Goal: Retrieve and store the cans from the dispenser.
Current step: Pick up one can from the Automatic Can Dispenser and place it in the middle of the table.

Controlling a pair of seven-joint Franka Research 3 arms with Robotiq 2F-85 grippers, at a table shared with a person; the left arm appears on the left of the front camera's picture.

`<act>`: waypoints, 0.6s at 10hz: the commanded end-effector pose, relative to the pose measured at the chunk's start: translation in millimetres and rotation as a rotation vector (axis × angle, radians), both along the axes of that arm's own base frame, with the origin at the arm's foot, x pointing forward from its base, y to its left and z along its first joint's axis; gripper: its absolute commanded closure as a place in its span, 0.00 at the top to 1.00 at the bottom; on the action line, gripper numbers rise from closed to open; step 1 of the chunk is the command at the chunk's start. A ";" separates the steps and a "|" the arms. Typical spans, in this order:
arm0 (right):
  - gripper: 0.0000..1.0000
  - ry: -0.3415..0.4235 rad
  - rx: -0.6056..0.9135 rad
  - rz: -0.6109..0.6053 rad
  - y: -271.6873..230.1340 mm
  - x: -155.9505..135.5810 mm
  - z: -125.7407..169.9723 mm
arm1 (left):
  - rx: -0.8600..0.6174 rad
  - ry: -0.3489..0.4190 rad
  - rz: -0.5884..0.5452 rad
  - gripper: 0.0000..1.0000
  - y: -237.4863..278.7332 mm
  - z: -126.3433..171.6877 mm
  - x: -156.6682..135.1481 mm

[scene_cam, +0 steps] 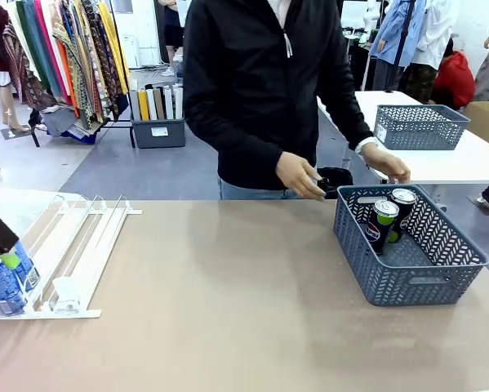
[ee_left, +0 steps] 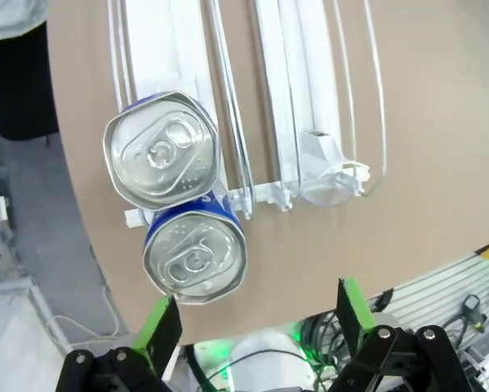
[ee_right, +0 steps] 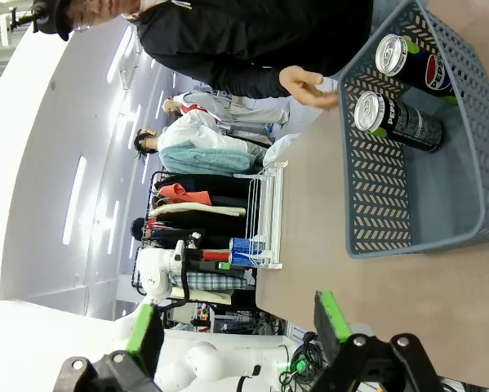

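Black cans [scene_cam: 383, 222] x2 in basket [scene_cam: 407, 282]; blue cans [ee_left: 193, 253] x2 left at dispenser [ee_left: 309, 98] front. Left gripper [ee_left: 256, 314] jaws apart above them, empty; right gripper [ee_right: 237, 318] apart, empty.

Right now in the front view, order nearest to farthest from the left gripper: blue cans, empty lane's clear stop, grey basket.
1. blue cans, front left of the dispenser.
2. clear stop, one lane right.
3. grey basket, far right.
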State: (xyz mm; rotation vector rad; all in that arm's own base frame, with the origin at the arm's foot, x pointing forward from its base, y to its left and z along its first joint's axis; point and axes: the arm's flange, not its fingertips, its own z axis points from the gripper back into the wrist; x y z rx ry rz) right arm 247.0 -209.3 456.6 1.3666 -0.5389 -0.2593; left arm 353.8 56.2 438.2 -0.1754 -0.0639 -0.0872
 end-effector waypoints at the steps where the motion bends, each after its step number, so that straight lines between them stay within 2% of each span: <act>1: 1.00 -0.025 -0.001 0.007 -1.2 0.2 2.5 | 0.044 0.003 -0.011 1.00 0.3 -12.4 3.8; 4: 1.00 -0.025 -0.001 0.007 -1.2 0.2 2.5 | 0.107 0.022 -0.015 1.00 -3.4 -34.0 18.1; 6: 1.00 -0.025 -0.001 0.007 -1.2 0.2 2.5 | 0.162 -0.017 0.005 1.00 -3.2 -40.3 22.0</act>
